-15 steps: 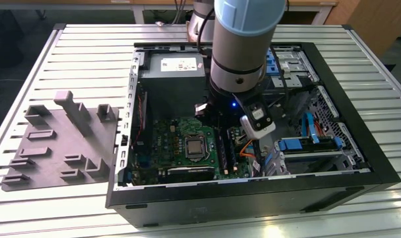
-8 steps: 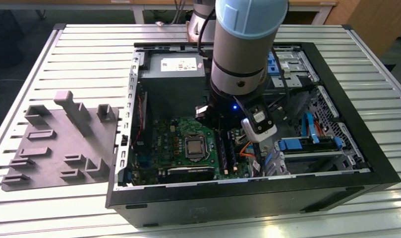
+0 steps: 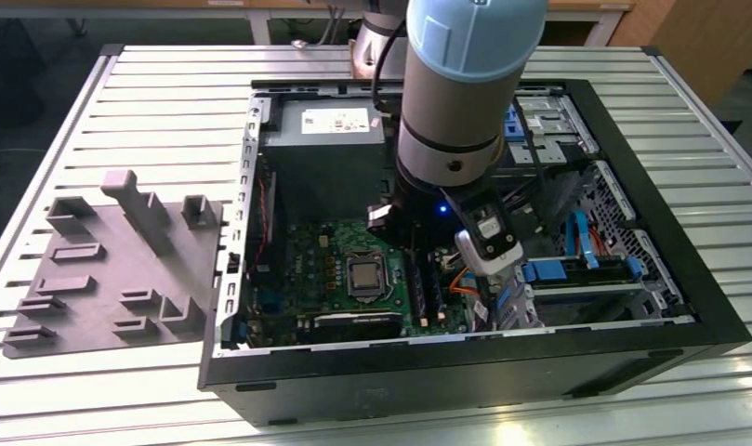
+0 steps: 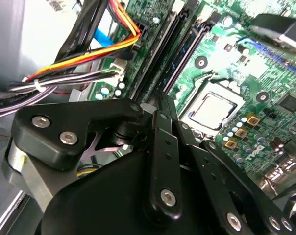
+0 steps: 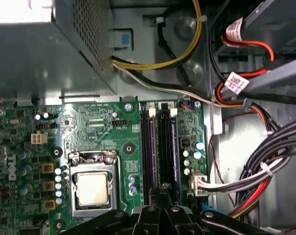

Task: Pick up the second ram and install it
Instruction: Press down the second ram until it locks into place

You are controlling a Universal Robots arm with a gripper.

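Second ram (image 5: 165, 147): in the first wrist view it is seen edge-on, a dark strip standing in a slot near the edge of the motherboard (image 5: 113, 147), with a white clip at its far end. Whether it is fully seated cannot be told.

Gripper (image 5: 163, 190): directly over the near end of that strip. Fingers drawn together with the tips meeting at the stick's top edge. In the second wrist view the gripper (image 4: 160, 105) likewise shows its tips closed. They do not pinch the board; whether they rest on it cannot be told.

A parallel slot (image 5: 147, 147) lies just beside the stick, towards the CPU socket (image 5: 91, 188). On the other side, bundled cables (image 5: 265, 166) run along the case floor.

Exterior view: arm (image 3: 463, 93) reaches down into the open case (image 3: 475, 358), which lies on its side on a slatted table (image 3: 164, 93). Power supply (image 3: 332, 121) sits at the case's far end. Grey fixture tray (image 3: 115, 269) lies on the table at the exterior view's left, right beside the case.
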